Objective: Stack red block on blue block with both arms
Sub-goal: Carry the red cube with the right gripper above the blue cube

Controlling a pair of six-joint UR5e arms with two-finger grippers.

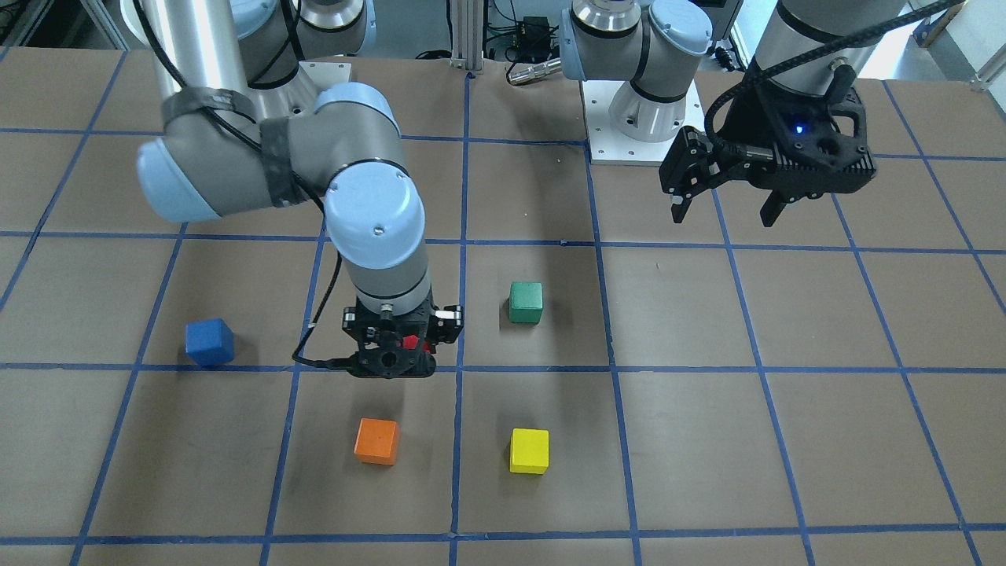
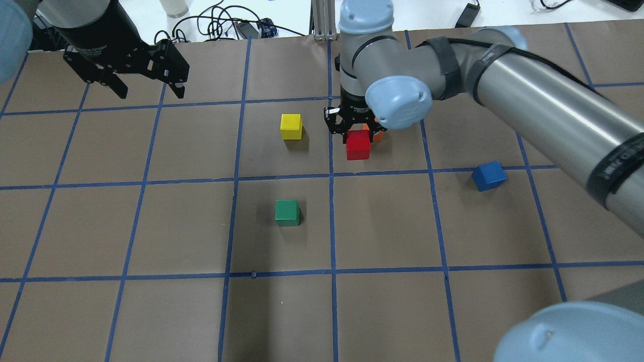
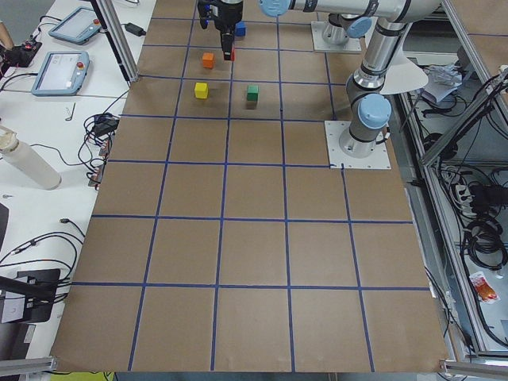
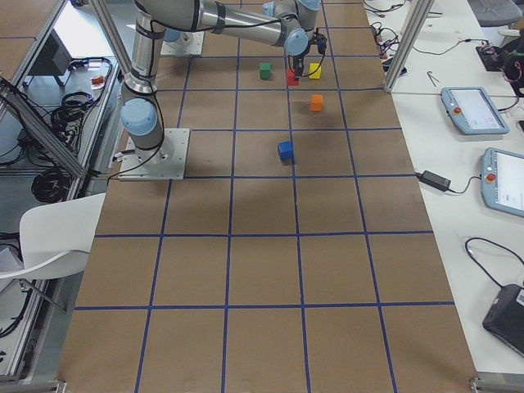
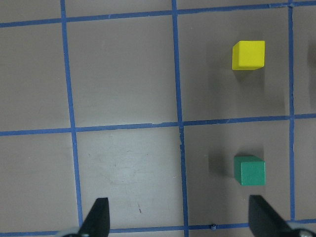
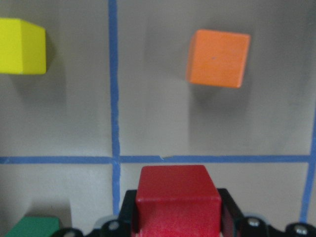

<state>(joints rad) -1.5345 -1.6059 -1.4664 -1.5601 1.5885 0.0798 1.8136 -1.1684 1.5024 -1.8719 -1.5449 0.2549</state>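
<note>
The red block is held between the fingers of my right gripper, which is shut on it above the table. It fills the bottom of the right wrist view and is mostly hidden behind the gripper in the front view. The blue block lies alone on the table to the robot's right of the gripper, and it also shows in the front view. My left gripper is open and empty, high over the far left of the table.
An orange cube lies just beyond the right gripper. A yellow cube and a green cube lie near the table's middle, and both show in the left wrist view, yellow and green. Blue tape lines grid the brown table.
</note>
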